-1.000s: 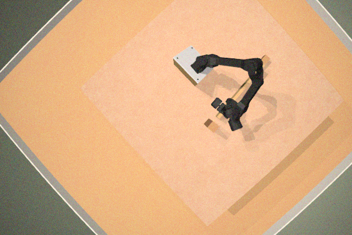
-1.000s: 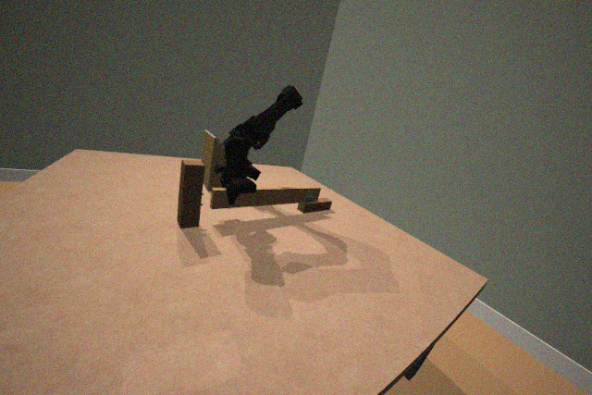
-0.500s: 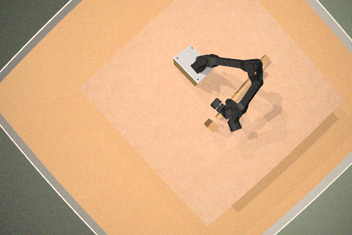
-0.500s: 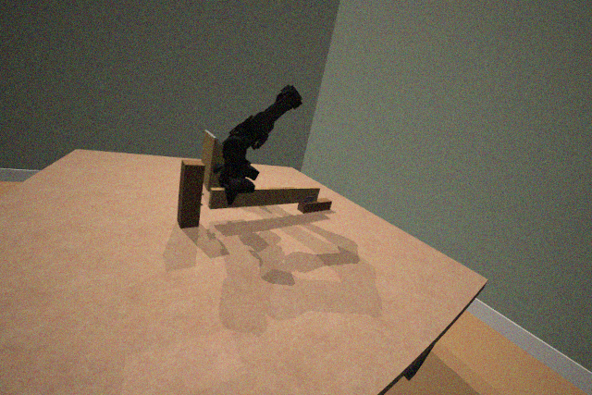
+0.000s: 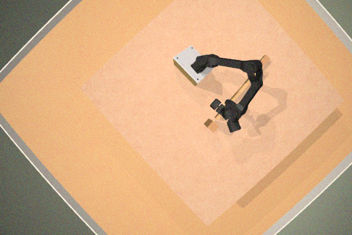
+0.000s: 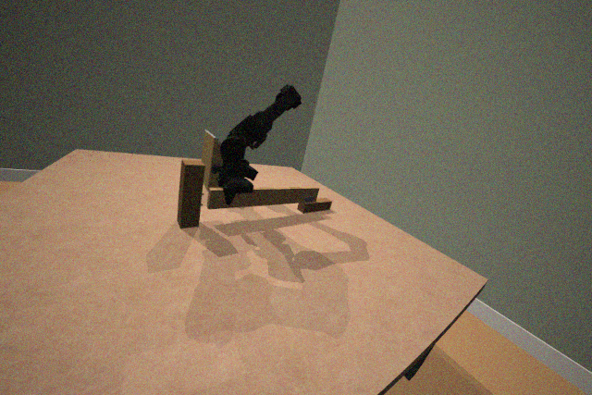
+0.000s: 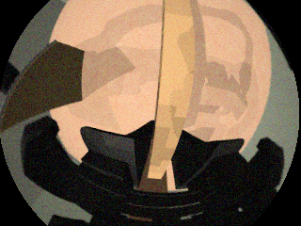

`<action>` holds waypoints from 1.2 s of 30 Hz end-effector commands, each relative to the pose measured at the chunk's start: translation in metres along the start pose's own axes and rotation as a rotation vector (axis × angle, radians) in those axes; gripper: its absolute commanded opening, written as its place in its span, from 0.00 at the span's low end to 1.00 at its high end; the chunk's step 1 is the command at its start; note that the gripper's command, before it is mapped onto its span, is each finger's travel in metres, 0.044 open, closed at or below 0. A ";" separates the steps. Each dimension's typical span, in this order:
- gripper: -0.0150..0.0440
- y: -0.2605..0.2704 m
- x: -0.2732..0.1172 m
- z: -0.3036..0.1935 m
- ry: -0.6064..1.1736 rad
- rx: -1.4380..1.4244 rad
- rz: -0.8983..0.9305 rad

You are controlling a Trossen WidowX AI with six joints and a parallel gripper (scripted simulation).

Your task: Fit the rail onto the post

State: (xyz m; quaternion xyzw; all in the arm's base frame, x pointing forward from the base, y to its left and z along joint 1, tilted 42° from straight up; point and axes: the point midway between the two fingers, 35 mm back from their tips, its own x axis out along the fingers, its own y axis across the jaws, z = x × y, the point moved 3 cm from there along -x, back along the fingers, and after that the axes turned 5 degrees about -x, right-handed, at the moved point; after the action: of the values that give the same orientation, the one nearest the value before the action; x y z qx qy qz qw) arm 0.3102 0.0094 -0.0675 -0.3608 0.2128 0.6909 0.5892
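In the exterior view, you are seeing the post [image 5: 210, 125] [image 6: 190, 194] standing left of the rail [image 5: 240, 91] [image 6: 282, 196] [image 7: 176, 71]. The footboard block [image 5: 265, 59] [image 6: 314, 205] is lying at its right end.

Table: flat, pale pinkish-tan top [image 5: 136, 84] [image 6: 104, 295] [image 7: 226, 38]; four-cornered, set diagonally in the top view
Table leg: dark, partly visible below the near edge [image 6: 416, 363]
Short post: wooden, upright on the table [image 5: 212, 125] [image 6: 190, 194]
Footboard block: low, wooden, seated on the table, well apart from the post [image 5: 265, 59] [image 6: 314, 206]
Base block: brown-sided with a light top plate, standing on the table, off to one side of the line from post to footboard block [image 5: 185, 61] [image 6: 208, 161] [image 7: 52, 77]
Shadows: overlapping, cast across the top
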 end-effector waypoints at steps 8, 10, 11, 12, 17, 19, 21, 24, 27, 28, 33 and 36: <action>0.25 0.000 -0.002 -0.006 0.004 0.001 -0.006; 0.25 0.000 -0.002 -0.006 0.004 0.001 -0.006; 0.25 0.000 -0.002 -0.007 0.004 0.001 -0.006; 0.25 0.000 -0.002 -0.007 0.004 0.001 -0.006; 0.25 0.000 -0.002 -0.008 0.004 0.001 -0.006; 0.25 0.000 -0.002 -0.009 0.004 0.001 -0.006; 0.25 0.000 -0.002 -0.010 0.004 0.001 -0.006; 0.25 0.001 -0.003 -0.011 0.004 0.001 -0.006; 0.25 0.001 -0.002 -0.012 0.004 0.001 -0.006; 0.25 0.001 -0.002 -0.012 0.004 0.001 -0.006; 0.25 0.001 -0.002 -0.014 0.004 0.001 -0.006; 0.25 0.001 -0.002 -0.015 0.004 0.001 -0.006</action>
State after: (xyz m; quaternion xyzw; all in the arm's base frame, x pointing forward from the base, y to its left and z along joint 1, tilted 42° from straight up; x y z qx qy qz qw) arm 0.3121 0.0010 -0.0749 -0.3608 0.2129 0.6910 0.5891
